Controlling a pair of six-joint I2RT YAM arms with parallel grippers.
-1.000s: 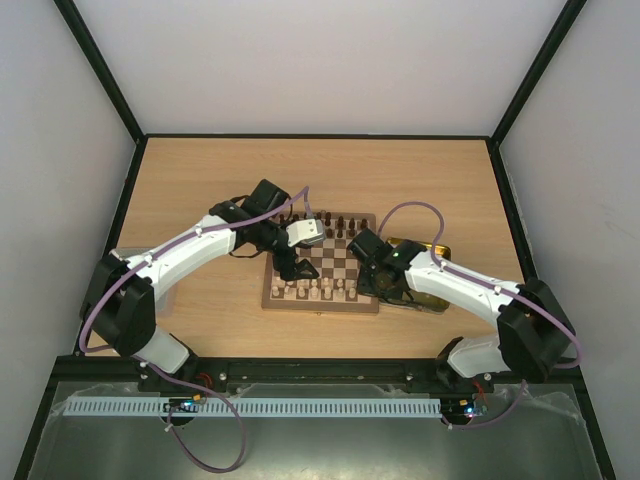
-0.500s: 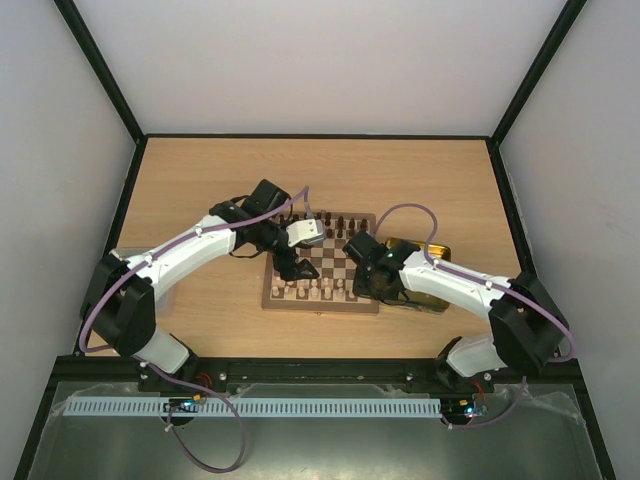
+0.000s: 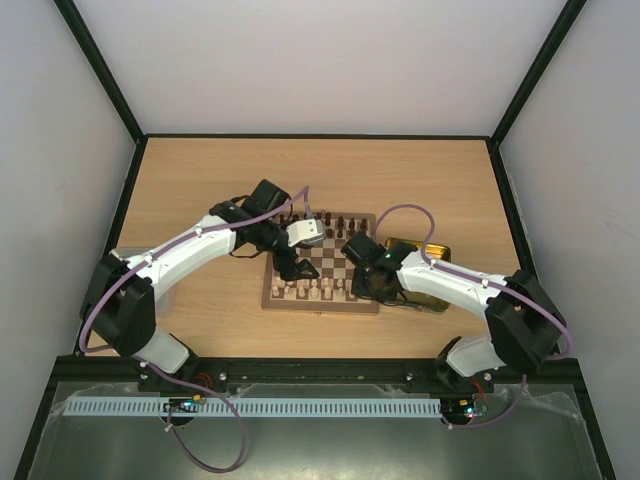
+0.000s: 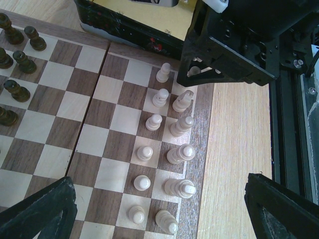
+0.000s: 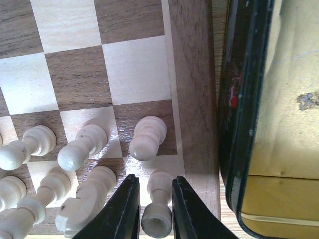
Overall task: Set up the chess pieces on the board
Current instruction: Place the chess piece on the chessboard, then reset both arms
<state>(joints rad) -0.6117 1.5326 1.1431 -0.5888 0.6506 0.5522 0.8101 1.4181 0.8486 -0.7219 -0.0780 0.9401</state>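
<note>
The board (image 3: 320, 306) lies mid-table, with dark pieces (image 3: 340, 222) along its far edge and cream pieces (image 3: 315, 290) in two rows along its near edge. My right gripper (image 3: 366, 286) is at the board's near right corner. In the right wrist view its fingers (image 5: 182, 209) are opening around a cream piece (image 5: 158, 199) that stands on the corner square, beside a cream pawn (image 5: 148, 137). My left gripper (image 3: 285, 266) hovers over the board's left part, wide open and empty (image 4: 164, 214), above the cream rows (image 4: 174, 127). Dark pieces (image 4: 15, 89) stand at the left of that view.
A shiny gold tray (image 3: 428, 278) lies right against the board's right side; its dark rim shows in the right wrist view (image 5: 239, 99) and the left wrist view (image 4: 149, 20). The right arm's body (image 4: 234, 45) hangs over the board's corner.
My right gripper has stayed at the board's near right corner. The left arm has not moved.
</note>
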